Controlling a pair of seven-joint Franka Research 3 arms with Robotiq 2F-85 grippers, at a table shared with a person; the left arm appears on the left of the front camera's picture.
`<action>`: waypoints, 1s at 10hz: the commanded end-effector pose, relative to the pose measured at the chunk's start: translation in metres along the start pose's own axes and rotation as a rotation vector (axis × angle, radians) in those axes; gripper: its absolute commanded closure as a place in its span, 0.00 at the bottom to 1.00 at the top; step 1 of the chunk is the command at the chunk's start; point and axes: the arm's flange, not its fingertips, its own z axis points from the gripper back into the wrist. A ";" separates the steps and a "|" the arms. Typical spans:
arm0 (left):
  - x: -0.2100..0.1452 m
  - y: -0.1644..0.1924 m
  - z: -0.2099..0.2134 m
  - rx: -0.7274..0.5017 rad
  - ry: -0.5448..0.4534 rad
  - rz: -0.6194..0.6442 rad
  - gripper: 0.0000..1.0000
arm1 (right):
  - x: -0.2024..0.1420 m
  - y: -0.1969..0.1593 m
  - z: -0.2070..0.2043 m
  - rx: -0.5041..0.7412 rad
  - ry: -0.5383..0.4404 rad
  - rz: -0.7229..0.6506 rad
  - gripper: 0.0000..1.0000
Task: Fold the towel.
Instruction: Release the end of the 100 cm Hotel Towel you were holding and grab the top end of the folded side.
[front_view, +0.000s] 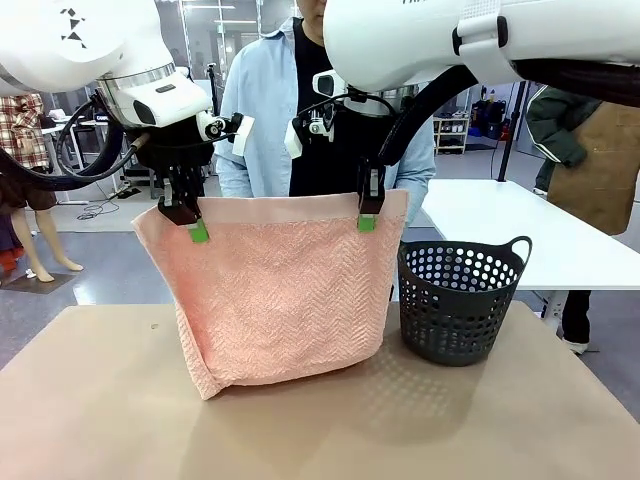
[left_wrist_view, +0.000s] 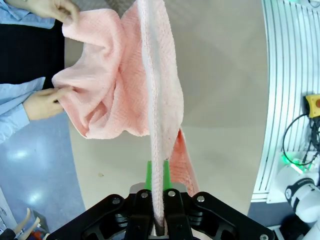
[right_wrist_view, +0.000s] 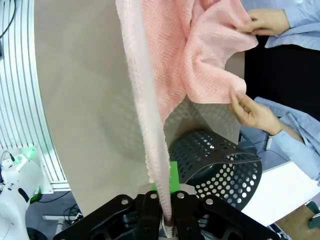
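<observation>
The salmon-pink towel (front_view: 280, 290) hangs above the table, spread between both arms, its lower fold just over the tabletop. My left gripper (front_view: 197, 230) is shut on the towel's upper left corner, my right gripper (front_view: 367, 221) shut on its upper right corner. In the left wrist view the towel (left_wrist_view: 157, 100) runs edge-on up from my shut left gripper (left_wrist_view: 157, 175). The right wrist view shows the towel (right_wrist_view: 150, 110) rising the same way from my right gripper (right_wrist_view: 165, 182). The person's hands (left_wrist_view: 47, 102) (right_wrist_view: 252, 112) pinch the far corners behind the towel.
A dark perforated basket (front_view: 458, 300) with handles stands on the table right of the towel, close to my right arm; it also appears in the right wrist view, basket (right_wrist_view: 220, 160). The person (front_view: 270, 110) stands at the far side. The tan table (front_view: 100, 400) has free room in front.
</observation>
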 end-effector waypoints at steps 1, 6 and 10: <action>-0.001 0.000 0.000 0.001 -0.001 -0.004 1.00 | 0.000 0.000 0.001 -0.003 0.001 0.007 1.00; -0.001 0.000 0.000 0.001 -0.001 -0.004 1.00 | 0.000 0.000 0.001 -0.003 0.001 0.007 1.00; -0.001 0.000 0.000 0.001 -0.001 -0.004 1.00 | 0.000 0.000 0.001 -0.003 0.001 0.007 1.00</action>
